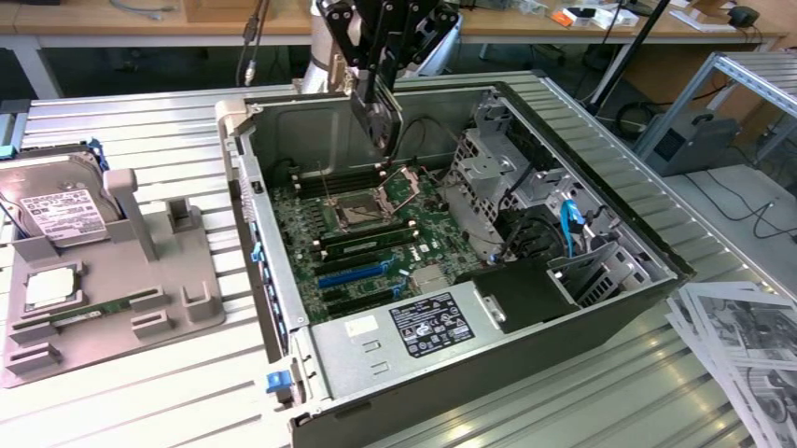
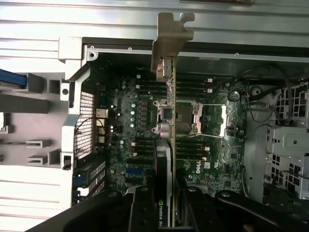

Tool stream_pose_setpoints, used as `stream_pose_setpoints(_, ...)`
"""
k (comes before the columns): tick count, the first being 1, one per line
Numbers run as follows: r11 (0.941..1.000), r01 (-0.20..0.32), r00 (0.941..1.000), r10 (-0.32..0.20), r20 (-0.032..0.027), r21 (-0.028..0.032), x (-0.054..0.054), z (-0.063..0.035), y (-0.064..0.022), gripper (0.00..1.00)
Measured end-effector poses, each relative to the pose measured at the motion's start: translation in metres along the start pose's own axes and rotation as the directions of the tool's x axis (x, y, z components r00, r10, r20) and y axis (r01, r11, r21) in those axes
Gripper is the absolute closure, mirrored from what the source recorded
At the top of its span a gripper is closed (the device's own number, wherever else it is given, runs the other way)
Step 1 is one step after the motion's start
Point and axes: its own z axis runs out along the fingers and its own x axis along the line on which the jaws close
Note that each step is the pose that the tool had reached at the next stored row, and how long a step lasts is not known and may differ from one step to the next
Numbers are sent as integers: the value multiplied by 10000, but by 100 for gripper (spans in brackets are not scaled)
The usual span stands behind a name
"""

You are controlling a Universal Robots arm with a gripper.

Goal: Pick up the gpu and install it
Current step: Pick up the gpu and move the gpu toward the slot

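Note:
My gripper (image 1: 377, 75) hangs above the open computer case (image 1: 268, 280), shut on the gpu (image 1: 376, 117). The card hangs on edge under the fingers, over the far part of the motherboard (image 1: 373, 238) near the CPU socket (image 1: 355, 213), clear of the board. In the wrist view the gpu (image 2: 164, 159) appears edge-on between the two black fingers (image 2: 140, 208) of my gripper (image 2: 166, 210). Its silver metal bracket (image 2: 170, 38) reaches out over the case's rear wall. Blue expansion slots (image 1: 355, 273) lie on the motherboard nearer the power supply.
A grey fixture tray (image 1: 187, 271) on the exterior view's left holds a hard drive (image 1: 56, 210), a square chip (image 1: 50, 285) and a green memory stick (image 1: 75, 319). Drive cages and cables (image 1: 548, 224) fill the case's right side. Printed papers (image 1: 734, 345) lie at lower right.

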Motion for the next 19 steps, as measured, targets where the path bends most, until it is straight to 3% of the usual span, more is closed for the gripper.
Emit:
stream_pose_setpoints(10,9962,872,9961,-871,-100,25,-1,0,0,73)
stream_pose_setpoints(14,9842,1769,9839,-1767,-252,33,-6,0,0,73)
stream_pose_setpoints(17,9671,2544,9665,-2542,-350,35,-8,0,0,73)
stream_pose_setpoints(19,9593,2823,9587,-2820,-380,35,-10,0,-1,73)
